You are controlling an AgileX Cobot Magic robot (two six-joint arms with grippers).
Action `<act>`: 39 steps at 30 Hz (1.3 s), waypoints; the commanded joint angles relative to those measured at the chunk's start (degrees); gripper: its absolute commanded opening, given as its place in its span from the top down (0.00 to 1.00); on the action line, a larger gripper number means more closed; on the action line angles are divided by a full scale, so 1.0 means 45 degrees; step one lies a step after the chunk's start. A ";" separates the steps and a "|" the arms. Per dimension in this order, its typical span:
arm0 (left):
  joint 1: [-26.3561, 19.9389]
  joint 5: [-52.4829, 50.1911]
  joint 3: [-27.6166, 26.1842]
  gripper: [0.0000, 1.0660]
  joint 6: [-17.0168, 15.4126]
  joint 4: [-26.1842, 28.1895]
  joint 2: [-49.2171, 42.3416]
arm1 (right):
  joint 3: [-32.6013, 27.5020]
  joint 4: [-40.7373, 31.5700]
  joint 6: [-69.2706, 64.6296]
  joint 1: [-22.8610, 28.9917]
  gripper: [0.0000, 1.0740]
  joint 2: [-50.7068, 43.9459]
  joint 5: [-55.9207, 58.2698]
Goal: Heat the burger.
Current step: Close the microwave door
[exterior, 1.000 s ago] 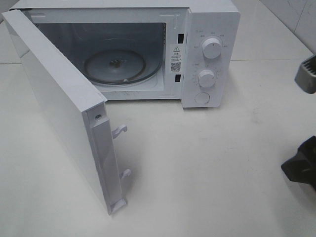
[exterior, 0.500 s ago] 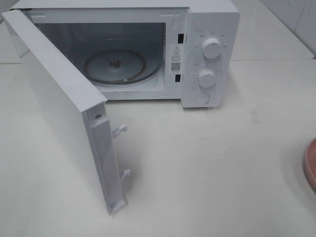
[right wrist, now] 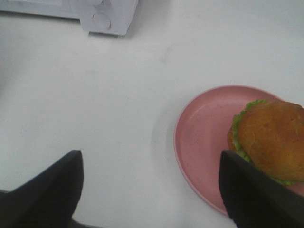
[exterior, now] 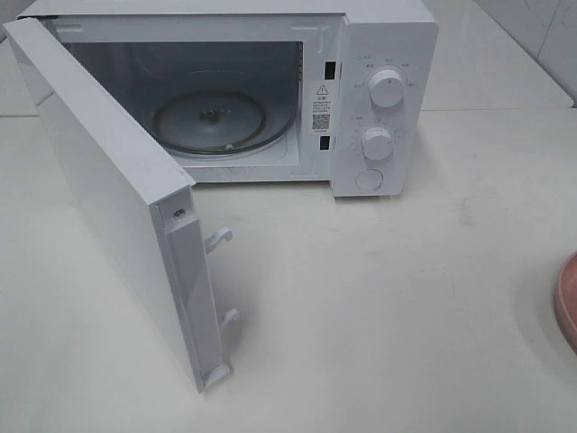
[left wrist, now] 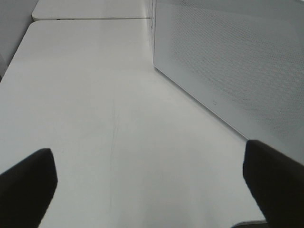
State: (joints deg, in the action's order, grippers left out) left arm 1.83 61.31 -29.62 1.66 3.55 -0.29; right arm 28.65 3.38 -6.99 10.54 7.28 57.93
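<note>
Right arm now gone from overhead view, wide-spread right fingers (right wrist: 263, 194) empty above golden-bunned burger (right wrist: 270, 140) on round pink plate (right wrist: 202, 137); left fingers (left wrist: 28, 183) wide, empty; pickup pending.

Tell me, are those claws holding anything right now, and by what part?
Nothing is held. The left gripper is open over bare table; the right gripper is open, with the burger untouched on its pink plate.
</note>
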 commanded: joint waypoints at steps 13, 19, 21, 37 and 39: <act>-0.0051 0.0025 0.0013 0.06 -0.0115 -0.0051 -0.0076 | -0.0025 -0.0127 0.0293 -0.0713 0.29 -0.2037 -0.0166; -0.0051 0.0025 0.0013 0.06 -0.0115 -0.0051 -0.0076 | -0.0025 -0.0140 0.0306 -0.0713 0.30 -0.2037 -0.0166; -0.0051 0.0025 0.0013 0.06 -0.0115 -0.0051 -0.0076 | -0.0025 -0.0140 0.0293 -0.0713 0.30 -0.2037 -0.0166; -0.0051 0.0025 0.0013 0.06 -0.0115 -0.0051 -0.0076 | -0.0025 -0.0140 0.0293 -0.0713 0.30 -0.2037 -0.0166; -0.0051 0.0025 0.0013 0.06 -0.0115 -0.0051 -0.0076 | -0.0025 -0.0140 0.0293 -0.0713 0.30 -0.2037 -0.0166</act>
State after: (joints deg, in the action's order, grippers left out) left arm 1.83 61.31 -29.62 1.66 3.55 -0.29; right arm 28.65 2.75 -6.07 7.73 -0.17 57.52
